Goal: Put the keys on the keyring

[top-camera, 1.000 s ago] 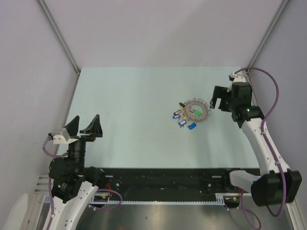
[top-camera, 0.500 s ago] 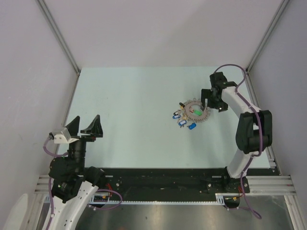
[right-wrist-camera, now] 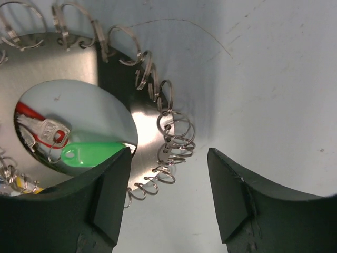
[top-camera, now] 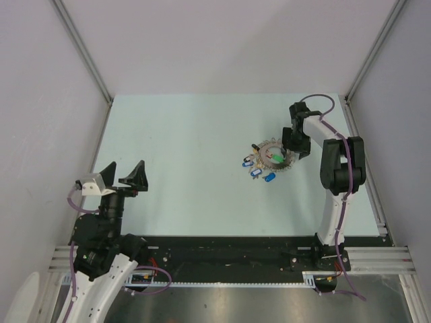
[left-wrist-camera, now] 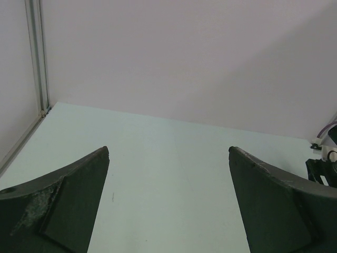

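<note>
Pale green table point(top-camera: 182, 155), seen from above. The left gripper point(top-camera: 122, 176) hovers near the table's left edge with its fingers spread wide, well apart from everything else. The right gripper point(right-wrist-camera: 168, 163) sits over the keyring point(right-wrist-camera: 113, 63), right of centre. Its fingers are partly apart and straddle the fringed rim, one at the hole's edge and one outside. The keys point(right-wrist-camera: 92, 154) lie inside the hole and just beside the ring.
</note>
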Controlling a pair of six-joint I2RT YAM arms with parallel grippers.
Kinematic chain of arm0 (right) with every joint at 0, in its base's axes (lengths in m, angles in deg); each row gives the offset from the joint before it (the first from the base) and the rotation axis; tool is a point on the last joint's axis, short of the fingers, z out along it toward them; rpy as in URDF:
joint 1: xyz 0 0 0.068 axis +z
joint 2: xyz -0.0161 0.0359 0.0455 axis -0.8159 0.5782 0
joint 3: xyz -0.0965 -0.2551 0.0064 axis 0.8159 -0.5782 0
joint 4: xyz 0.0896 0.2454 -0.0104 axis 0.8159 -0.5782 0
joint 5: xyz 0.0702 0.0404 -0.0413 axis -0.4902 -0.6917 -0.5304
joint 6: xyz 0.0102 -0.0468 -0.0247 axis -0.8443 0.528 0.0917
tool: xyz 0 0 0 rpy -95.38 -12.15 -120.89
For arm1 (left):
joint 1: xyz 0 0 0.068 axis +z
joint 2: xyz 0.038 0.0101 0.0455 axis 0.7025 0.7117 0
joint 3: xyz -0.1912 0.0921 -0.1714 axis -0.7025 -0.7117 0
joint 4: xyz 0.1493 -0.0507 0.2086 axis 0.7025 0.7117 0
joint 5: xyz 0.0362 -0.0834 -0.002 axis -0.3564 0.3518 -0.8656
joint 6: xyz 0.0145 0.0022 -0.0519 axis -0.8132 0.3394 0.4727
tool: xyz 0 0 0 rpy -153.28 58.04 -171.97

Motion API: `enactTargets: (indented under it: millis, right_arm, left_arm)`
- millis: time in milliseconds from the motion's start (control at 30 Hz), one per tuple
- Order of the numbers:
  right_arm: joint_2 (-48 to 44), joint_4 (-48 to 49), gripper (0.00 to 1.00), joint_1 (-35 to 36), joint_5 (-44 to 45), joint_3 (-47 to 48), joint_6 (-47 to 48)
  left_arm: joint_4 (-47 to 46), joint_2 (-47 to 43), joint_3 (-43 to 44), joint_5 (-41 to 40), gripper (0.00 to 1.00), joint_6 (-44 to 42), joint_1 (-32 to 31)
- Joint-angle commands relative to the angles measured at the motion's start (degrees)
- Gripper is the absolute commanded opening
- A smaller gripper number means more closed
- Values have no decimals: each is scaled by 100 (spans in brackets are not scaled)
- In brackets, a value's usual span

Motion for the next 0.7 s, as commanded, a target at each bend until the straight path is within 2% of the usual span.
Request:
enactTargets:
  millis: [0,267,500,667]
  right_arm:
    - [140,10,63,-131,-53,194,-42]
    - [263,150,58,-140,-194,150,-7]
    - [44,124,59,-123,-194,237,-51]
    - [8,71,63,-88,-255,413,-51]
  left_arm:
    - [-25,65,85,133,100,-95,17]
    - [-8,82,67,204,100,-104,17]
    - [-7,99,76,212,100,-95,17]
    - [-7,100,76,239,100,-104,17]
